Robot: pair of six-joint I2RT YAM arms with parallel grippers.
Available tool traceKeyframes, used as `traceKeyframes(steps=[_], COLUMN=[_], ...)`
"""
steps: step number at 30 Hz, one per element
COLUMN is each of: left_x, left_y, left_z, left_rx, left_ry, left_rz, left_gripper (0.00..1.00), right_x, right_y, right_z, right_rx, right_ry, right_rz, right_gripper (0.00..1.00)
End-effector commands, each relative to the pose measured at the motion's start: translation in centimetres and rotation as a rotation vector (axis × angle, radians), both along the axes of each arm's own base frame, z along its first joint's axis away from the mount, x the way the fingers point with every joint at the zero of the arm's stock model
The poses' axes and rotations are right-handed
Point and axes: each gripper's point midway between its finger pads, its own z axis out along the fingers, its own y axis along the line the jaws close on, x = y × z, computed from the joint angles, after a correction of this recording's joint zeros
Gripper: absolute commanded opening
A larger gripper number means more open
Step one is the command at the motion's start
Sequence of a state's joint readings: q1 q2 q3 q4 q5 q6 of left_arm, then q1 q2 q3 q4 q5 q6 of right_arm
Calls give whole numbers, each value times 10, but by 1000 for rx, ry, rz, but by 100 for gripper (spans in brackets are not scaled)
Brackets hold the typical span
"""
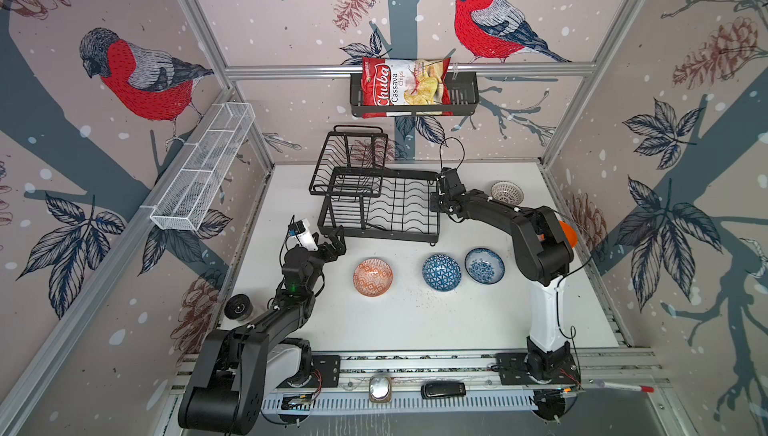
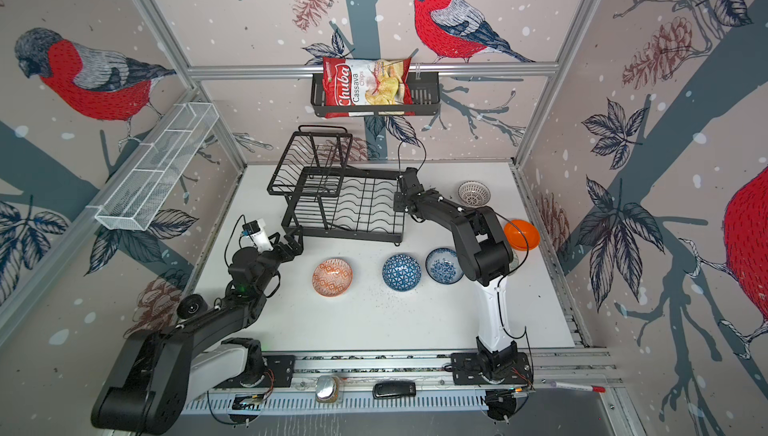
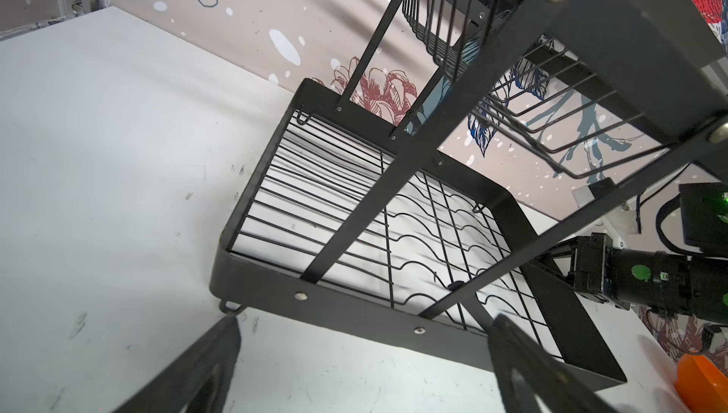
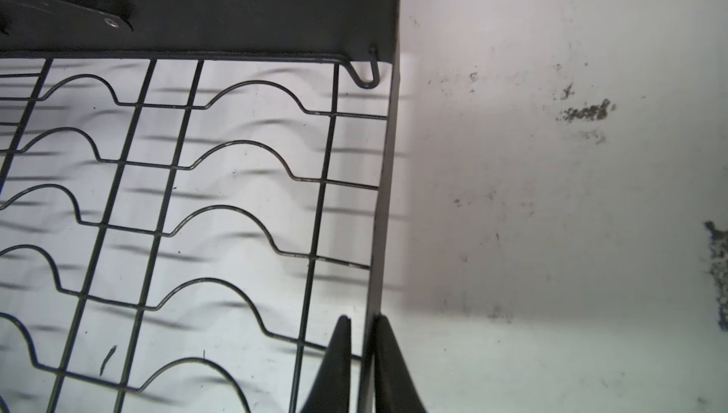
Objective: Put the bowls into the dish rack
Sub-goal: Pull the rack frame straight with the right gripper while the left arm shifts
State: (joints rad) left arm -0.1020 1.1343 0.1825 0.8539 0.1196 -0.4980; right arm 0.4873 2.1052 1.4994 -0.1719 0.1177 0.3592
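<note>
While pinching the dish rack [image 4: 236, 9] rim, right pincer [image 4: 362, 318]; left pincer [image 1: 338, 240] spread beside its corner.

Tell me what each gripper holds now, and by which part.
The right gripper is closed on the dish rack, pinching its thin side wall. The left gripper is open and holds nothing.

In a top view the right arm [image 1: 540, 246] hides most of the orange bowl [image 1: 567, 233]. The left wrist view's edge crops that bowl too, and the left claw's [image 3: 365, 318] fingers [image 3: 205, 367] look blurred. The dish rack [image 4: 236, 9] runs off the right wrist view.
</note>
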Motion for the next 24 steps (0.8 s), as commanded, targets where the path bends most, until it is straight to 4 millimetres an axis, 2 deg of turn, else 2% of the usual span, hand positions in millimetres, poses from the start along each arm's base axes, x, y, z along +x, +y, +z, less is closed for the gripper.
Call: traceKeyframes(steps=[1, 8, 12, 14, 17, 20, 24], left_x=[2, 4, 5, 5, 5, 5, 7], left_y=[-2, -10, -12, -11, -11, -12, -15], left_z=[10, 7, 6, 5, 5, 4, 2], left_rx=[3, -13, -16, -15, -14, -19, -22], left_ry=[-44, -37, -35, -32, -31, -27, -18], left_rz=[-8, -54, -60, -58, -57, -60, -71], left_gripper=[98, 98, 98, 98, 98, 98, 98], right_x=[0, 10, 8, 3, -10, -26, -37], right_y=[-16, -38, -40, -37, -37, -36, -28], right_z=[-8, -10, 4, 19, 33, 30, 13], right_rx=[-55, -73, -50, -29, -9, 11, 19], right_ry=[27, 29, 14, -10, -20, -1, 43], right_rz=[21, -29, -40, -42, -53, -48, -33], right_gripper=[13, 17, 32, 43, 55, 62, 63])
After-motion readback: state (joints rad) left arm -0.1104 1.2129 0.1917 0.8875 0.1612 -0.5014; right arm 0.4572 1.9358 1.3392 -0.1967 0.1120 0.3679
